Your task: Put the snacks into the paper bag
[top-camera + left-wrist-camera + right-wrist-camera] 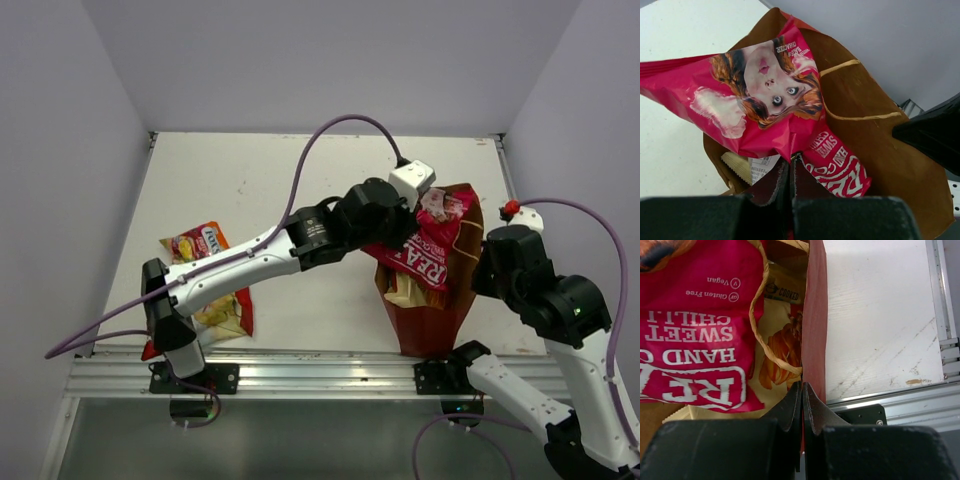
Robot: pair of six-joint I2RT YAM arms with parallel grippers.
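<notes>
Crinkly magenta packet (740,100) pinched in left gripper (791,172); right gripper (802,395) clamps paper bag (815,315) rim, its camera alone catching cream-and-orange packet (782,340) print.

In the top view the left arm (240,265) lies across a packet (228,318) at lower left, covering its print, and the left gripper (791,167) is in sight at the paper bag. The magenta packet (425,255) hides most of what the paper bag (440,325) holds. In the right wrist view its lettering runs off the left edge, and the cream-and-orange packet (782,347) shows only as a strip.
</notes>
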